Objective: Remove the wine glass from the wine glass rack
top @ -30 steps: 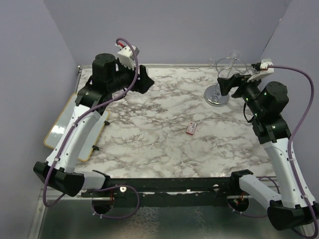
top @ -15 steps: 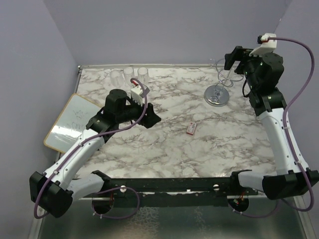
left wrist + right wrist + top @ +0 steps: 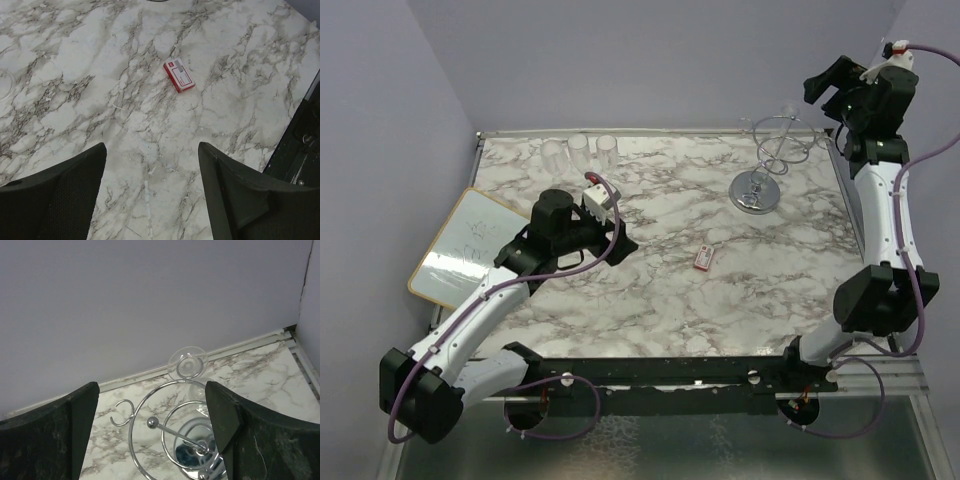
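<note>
Right gripper (image 3: 151, 400): jaws wide apart, nothing between them, raised high over table's far right corner, clear of rack.
Rack (image 3: 756, 192): upright on round base, far right of table (image 3: 650, 290).
Glass (image 3: 188, 365): on rack's far side, foot uppermost at wire ring; looks hung upside down, though clear bowl is hard to trace.
Left gripper (image 3: 151, 150): jaws spread, empty, over bare marble mid-table.
Red card (image 3: 178, 75): flat on table, ahead of left gripper.
Three clear cups (image 3: 578, 150): far left edge.
Whiteboard (image 3: 460, 245): left edge.
</note>
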### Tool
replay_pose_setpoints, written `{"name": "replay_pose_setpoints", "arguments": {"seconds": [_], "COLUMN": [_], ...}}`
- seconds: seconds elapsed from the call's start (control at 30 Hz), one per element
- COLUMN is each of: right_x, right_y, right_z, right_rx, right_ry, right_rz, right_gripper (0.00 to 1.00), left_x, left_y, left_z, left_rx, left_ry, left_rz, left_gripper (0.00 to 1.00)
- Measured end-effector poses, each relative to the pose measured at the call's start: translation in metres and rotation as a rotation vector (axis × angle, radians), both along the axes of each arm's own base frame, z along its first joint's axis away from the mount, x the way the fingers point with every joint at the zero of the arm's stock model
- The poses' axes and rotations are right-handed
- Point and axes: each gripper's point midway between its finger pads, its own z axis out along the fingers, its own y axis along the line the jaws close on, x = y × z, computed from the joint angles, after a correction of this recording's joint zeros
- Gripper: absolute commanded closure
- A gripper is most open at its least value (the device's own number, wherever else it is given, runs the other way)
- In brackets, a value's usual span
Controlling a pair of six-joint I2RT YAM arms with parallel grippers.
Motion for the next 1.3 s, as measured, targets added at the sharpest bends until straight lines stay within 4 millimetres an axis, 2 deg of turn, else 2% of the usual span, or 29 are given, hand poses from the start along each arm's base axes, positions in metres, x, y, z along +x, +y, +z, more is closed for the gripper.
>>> {"name": "replay_pose_setpoints", "arguments": {"seconds": [0.1, 0.27, 0.43, 0.57, 0.83, 1.03, 1.17, 1.3], "right_x": [0.019, 0.037, 0.054, 0.070, 0.100, 0.110, 0.118, 0.122], "right_y": [-0.004, -0.013, -0.023, -0.025, -0.032, -0.038, -0.040, -0.041], "right_z": [-0.019, -0.051, -0.063, -0.070, -0.100, -0.102, -0.097, -0.102], "right_rx": [0.057, 0.140, 0.209, 0.246, 0.276, 0.263, 0.237, 0.217], "right_ry": [0.039, 0.096, 0.112, 0.121, 0.175, 0.190, 0.188, 0.211], "right_rz": [0.006, -0.007, -0.035, -0.041, -0.058, -0.073, -0.068, -0.064], "right_gripper": [0.12, 0.11, 0.11, 0.24, 0.40, 0.46, 0.47, 0.47], "left_x": [-0.002, -0.001, 0.000, 0.001, 0.003, 0.004, 0.005, 0.006], "left_y": [0.001, 0.001, 0.001, 0.000, 0.000, -0.001, -0.001, -0.002], "left_z": [-0.013, -0.015, -0.016, -0.018, -0.024, -0.028, -0.029, -0.030], "left_rx": [0.017, 0.023, 0.028, 0.034, 0.046, 0.054, 0.056, 0.055], "left_ry": [0.017, 0.008, 0.002, 0.007, 0.018, 0.025, 0.028, 0.027], "left_rz": [-0.003, -0.008, -0.011, -0.012, -0.015, -0.017, -0.017, -0.017], "left_gripper": [0.24, 0.24, 0.24, 0.24, 0.24, 0.24, 0.25, 0.25]}}
